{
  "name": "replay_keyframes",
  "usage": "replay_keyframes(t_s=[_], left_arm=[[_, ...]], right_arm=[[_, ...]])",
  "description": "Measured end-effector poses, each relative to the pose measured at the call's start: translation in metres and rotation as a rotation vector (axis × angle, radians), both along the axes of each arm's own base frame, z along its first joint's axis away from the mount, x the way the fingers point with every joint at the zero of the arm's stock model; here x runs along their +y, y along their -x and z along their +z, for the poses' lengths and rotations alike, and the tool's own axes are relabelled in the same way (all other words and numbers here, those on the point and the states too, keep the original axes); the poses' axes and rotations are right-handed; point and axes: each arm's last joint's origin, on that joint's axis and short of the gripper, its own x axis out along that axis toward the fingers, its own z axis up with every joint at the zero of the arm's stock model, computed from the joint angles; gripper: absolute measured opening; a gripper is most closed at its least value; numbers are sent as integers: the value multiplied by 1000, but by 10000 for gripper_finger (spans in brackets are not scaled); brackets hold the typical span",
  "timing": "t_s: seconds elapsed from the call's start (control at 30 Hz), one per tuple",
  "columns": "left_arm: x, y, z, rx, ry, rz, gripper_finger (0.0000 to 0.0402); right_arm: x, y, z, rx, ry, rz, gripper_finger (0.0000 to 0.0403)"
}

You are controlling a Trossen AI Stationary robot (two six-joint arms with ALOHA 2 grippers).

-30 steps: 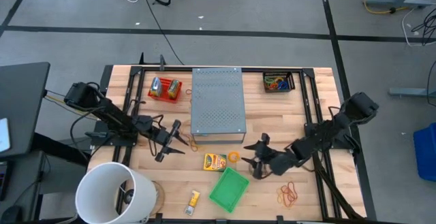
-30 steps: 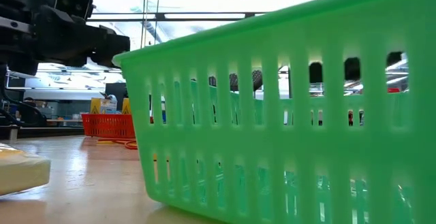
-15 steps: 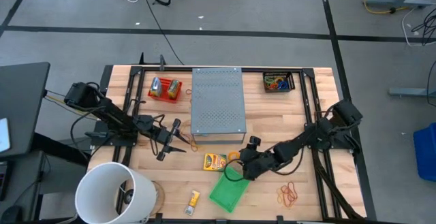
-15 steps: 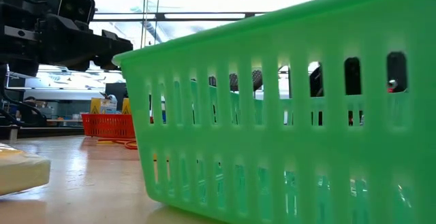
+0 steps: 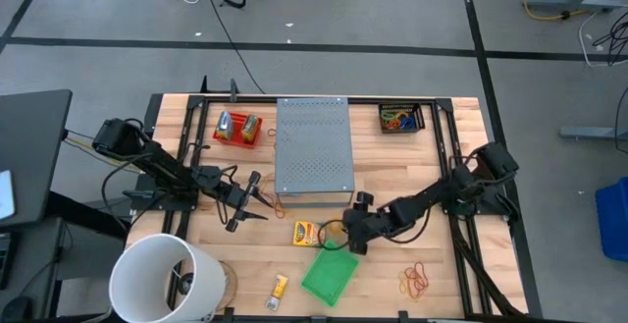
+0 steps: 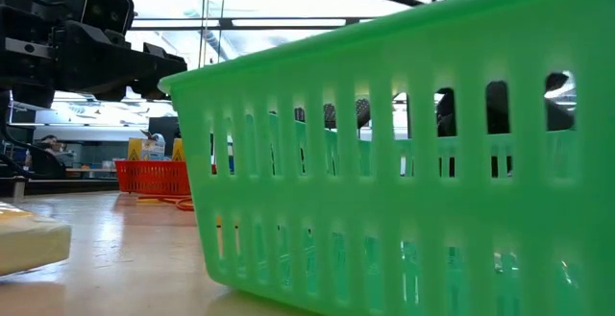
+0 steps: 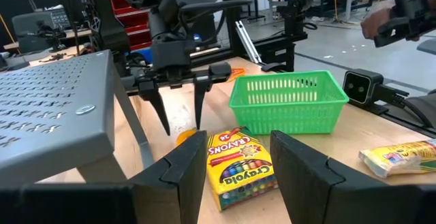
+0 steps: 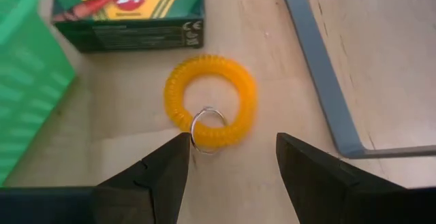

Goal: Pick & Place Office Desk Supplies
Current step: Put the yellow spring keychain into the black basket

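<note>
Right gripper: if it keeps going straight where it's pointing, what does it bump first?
Probably the yellow coil ring, lying on the table between the right gripper's open fingers and the crayon box.

Readable on the yellow-and-green cardboard crayon box [image 7: 240, 167] lying flat on the wooden table: "CRAYONS" in dark letters across its yellow face, seen from the left wrist. On the same box [image 8: 129, 9], from the right wrist: the number "24".

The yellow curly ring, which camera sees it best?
The right wrist view: the yellow curly ring fills the middle, metal loop clear. The high view shows a tiny dot by the crayon box; the left wrist view only an orange sliver; the low view nothing.
</note>
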Motion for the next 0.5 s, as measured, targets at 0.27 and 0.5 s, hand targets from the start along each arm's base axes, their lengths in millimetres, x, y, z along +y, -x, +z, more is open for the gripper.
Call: replay_keyframes(t_s=[0.27,0.5], left_arm=[[0,0,0,0,0,0,168],[0,0,0,-1,0,1,168]], right_arm=[[-7,-4,-1,11,-29,9,225],[-2,-13,-14,-18,-62,62,139]])
